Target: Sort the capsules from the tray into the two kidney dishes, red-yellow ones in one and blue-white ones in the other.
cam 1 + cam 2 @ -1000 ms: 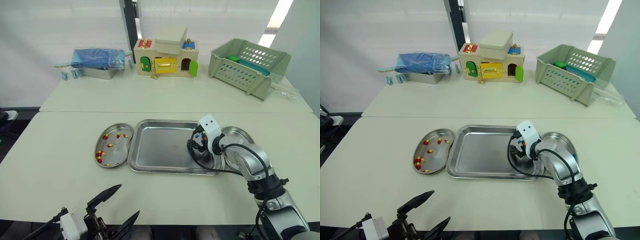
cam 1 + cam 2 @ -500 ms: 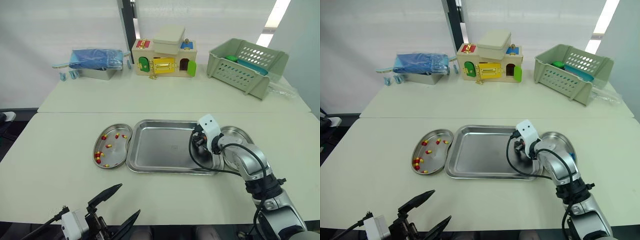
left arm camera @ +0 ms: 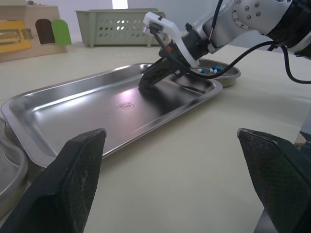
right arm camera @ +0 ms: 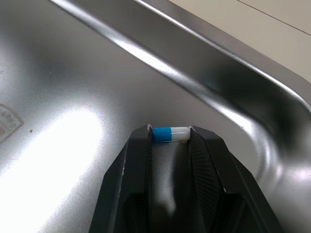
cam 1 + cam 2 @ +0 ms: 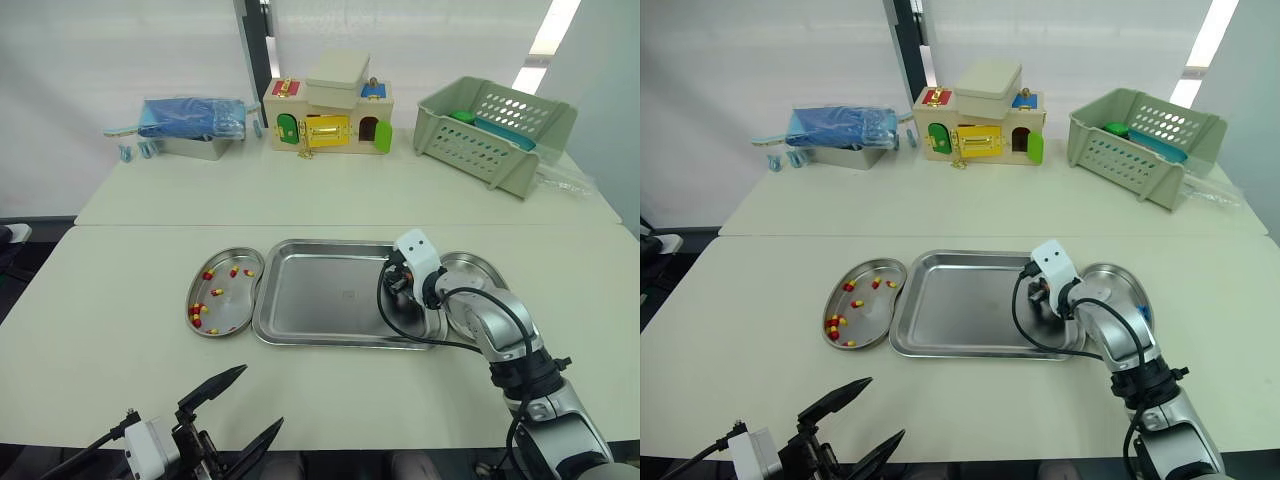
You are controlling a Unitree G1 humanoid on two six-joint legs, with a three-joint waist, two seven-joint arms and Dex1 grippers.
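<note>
Closest to the robot, the left hand (image 5: 260,396) hangs low over the worktop (image 5: 120,370), its two fingers spread wide with nothing in them. Farther out, the right hand (image 5: 393,288) reaches down into the tray (image 5: 320,290), close to the tray's right wall. Its fingers are pinching a blue-white capsule (image 4: 170,134) by both ends. Over the last second this hand has hardly moved. It stays at the same spot, so the grab looks done and the lift not yet begun. I think this is the last capsule on the tray. Just to the right of that hand sits a kidney dish (image 5: 475,272) with blue-white capsules (image 3: 210,71) in it, so the trip should be short. Well to the left of the hand, the other dish (image 5: 238,298) holds the red-yellow capsules (image 5: 200,312). Far beyond the hand stand a toy house (image 5: 330,115) and a green basket (image 5: 495,130)
</note>
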